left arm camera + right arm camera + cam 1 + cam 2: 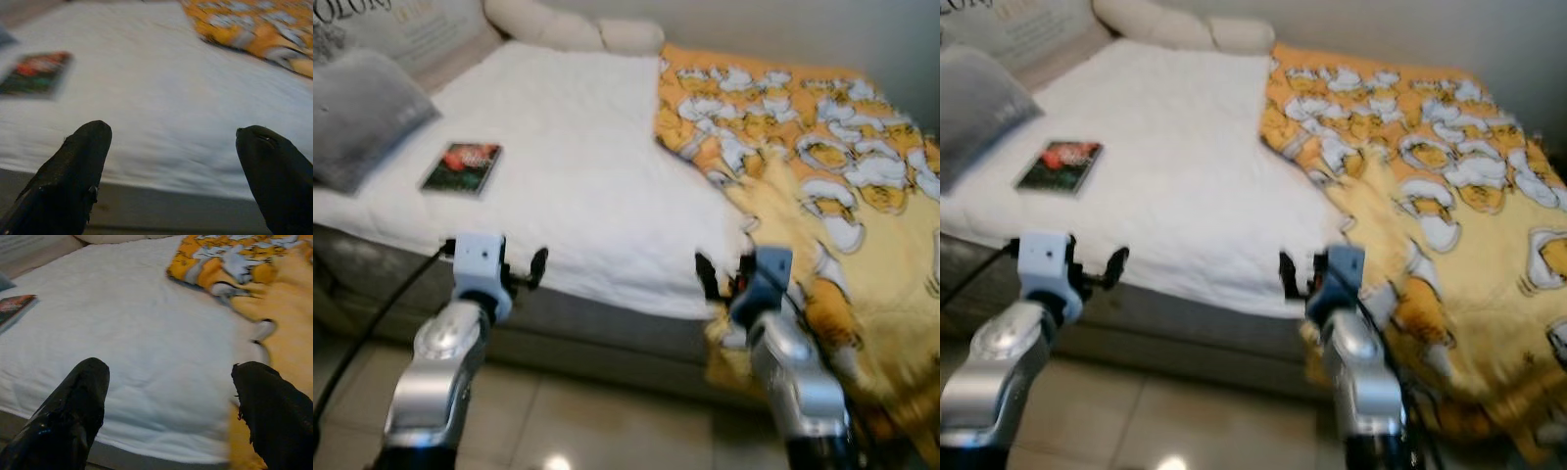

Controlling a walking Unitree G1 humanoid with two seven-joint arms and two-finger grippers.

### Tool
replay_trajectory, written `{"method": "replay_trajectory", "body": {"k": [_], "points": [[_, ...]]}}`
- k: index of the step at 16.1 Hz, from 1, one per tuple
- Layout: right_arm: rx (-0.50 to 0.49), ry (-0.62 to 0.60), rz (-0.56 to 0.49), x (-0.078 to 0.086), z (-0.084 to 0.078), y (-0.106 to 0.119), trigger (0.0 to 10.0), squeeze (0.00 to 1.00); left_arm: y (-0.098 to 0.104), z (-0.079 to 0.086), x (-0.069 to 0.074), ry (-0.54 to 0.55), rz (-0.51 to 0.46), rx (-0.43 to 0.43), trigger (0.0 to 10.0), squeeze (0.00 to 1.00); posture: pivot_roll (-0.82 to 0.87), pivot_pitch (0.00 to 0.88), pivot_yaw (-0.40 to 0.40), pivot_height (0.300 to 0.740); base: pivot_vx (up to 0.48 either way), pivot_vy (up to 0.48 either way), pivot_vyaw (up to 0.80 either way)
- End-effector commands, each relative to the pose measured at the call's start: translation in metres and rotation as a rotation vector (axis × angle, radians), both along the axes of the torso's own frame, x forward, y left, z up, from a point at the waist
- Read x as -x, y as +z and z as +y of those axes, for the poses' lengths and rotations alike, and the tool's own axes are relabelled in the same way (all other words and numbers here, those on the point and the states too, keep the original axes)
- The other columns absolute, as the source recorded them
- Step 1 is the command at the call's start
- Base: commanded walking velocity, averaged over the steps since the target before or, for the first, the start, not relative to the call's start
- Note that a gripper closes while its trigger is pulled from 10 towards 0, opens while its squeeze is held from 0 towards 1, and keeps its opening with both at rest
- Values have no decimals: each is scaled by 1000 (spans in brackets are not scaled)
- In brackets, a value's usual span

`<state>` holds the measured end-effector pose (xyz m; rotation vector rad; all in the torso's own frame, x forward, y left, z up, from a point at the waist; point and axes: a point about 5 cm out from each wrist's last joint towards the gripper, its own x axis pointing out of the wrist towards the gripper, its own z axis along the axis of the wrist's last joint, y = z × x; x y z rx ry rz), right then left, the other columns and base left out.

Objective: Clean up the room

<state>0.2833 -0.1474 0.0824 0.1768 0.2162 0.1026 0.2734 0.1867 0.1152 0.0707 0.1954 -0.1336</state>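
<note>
Low bed (pixel 607 323) on glossy tiled floor (pixel 558 421)

Quilted white cloth bedspread (pixel 578 166), glossy floor tiles (pixel 607 421)

Both grippers hung over the bed's near edge with fingers spread wide, the left gripper (pixel 524 269) and the right gripper (pixel 724 277) each facing a broad bare stretch of white bedsheet (pixel 578 166) with nothing between the fingertips and the sheet. To the left, a book (pixel 461 167) lay flat on the sheet beside a grey pillow (pixel 357 113), well apart from the left gripper. On the right, the rumpled orange cartoon-print blanket (pixel 822 186) covered that side and spilled over the bed's edge, just beside the right gripper.
</note>
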Motion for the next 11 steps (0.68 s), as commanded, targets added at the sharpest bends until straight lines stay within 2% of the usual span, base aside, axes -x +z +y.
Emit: {"method": "replay_trajectory", "body": {"k": [1,4,11], "points": [[-4,-17,15,2,-4,-3,10000,0,4,-3,-2,-21,-17,1,10000,86,91,0,-33,740,0,0,0],[16,10,11,2,0,-3,10000,0,7,-3,-3,-34,-35,17,10000,102,86,0,-29,740,0,0,0],[43,30,9,-1,3,-3,10000,0,7,-3,-5,-45,-40,16,10000,98,90,0,-31,740,277,0,0]]}}
